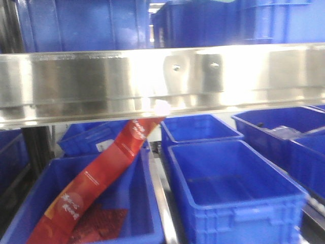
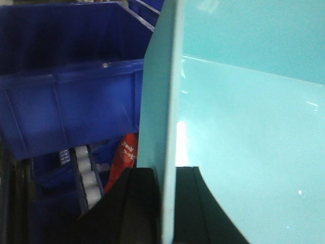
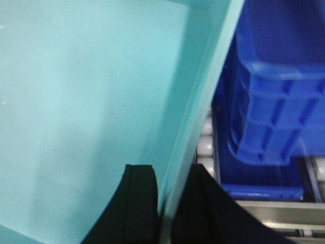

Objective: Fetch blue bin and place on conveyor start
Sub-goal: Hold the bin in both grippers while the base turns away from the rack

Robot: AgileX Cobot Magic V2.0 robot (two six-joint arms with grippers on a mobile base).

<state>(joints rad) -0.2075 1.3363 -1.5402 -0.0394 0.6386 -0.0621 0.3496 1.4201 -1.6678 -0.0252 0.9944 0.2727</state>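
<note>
Dark-blue ribbed bins (image 2: pixel 71 101) behind; left claw (image 2: pixel 166 178) and right claw (image 3: pixel 169 175) each tight astride a wall of the blue bin (image 2: pixel 254 152)

Cyan bin (image 2: pixel 244 127): cropped by top, right and bottom edges in left wrist view. In right wrist view only inner walls, rim and part of floor show, rest out of frame.
Left gripper (image 2: pixel 166 175), right gripper (image 3: pixel 170 173): fingers cut off at bottom edge.
Red packet (image 1: pixel 101 173): print blurred, unreadable, lower end cropped.
Upper dark bins (image 1: pixel 86 23): bases hidden behind steel rail (image 1: pixel 101 76).
Rollers (image 2: pixel 87 175): mostly hidden under bins.
</note>
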